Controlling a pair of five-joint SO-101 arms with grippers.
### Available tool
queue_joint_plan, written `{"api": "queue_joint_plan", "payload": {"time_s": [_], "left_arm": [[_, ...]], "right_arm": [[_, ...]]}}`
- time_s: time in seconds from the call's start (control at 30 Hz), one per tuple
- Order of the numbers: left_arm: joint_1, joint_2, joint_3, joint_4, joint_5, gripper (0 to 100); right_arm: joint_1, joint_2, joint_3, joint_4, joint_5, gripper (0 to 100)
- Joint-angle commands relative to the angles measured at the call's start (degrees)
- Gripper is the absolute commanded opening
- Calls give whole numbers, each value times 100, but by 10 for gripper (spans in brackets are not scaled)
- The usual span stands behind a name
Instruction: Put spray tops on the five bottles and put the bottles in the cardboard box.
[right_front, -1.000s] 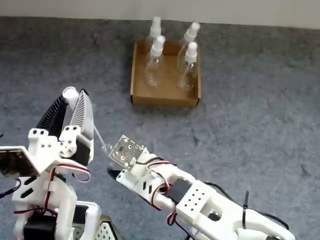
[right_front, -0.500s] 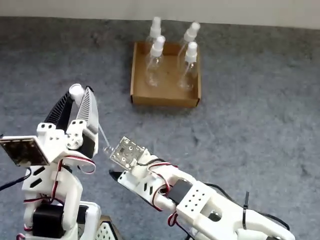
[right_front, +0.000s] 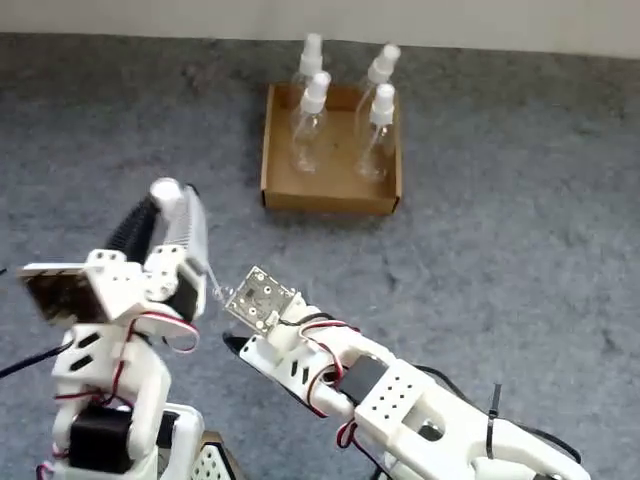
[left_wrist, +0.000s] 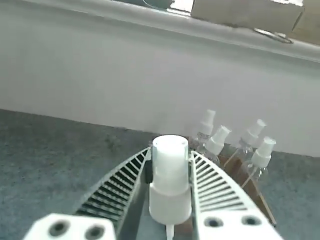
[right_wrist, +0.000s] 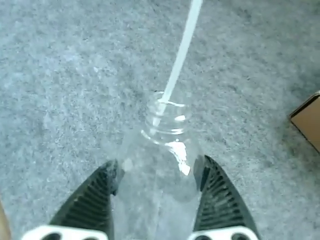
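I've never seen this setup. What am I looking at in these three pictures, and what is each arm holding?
Two small robot arms work on a grey carpeted table. One picture looks down from above; the other two come from a camera on each arm's wrist. The left gripper holds a white spray top, whose thin tube reaches into the open mouth of a clear bottle held in the right gripper. At the back, a cardboard box holds four bottles already fitted with tops.

The high view looks down over the table (right_front: 520, 230). The left wrist view faces, nearly level, the cardboard box (right_front: 330, 198) they share; the right wrist view points closely downward.
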Motion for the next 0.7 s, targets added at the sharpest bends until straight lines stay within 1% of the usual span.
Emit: {"api": "queue_joint_plan", "payload": {"time_s": [0.0,0.13,0.33,0.4,0.5,0.6,0.67], "left_arm": [[286,40,66,-18,18,4],[277,-4,75,-9,18,4],[312,40,101,9,18,4],[321,40,101,9,26,4],[338,40,101,9,26,4],[716,40,110,18,18,4],[1024,40,171,53,-202,4]], "right_arm": [[57,-171,-127,-145,-53,4],[84,-453,-110,-145,-53,4],[110,-1798,-40,-101,-62,4],[233,-2202,163,-101,-105,4],[620,-2563,338,-110,-466,4],[919,-2598,347,-110,-633,4],[945,-2607,347,-110,-651,4]]}}
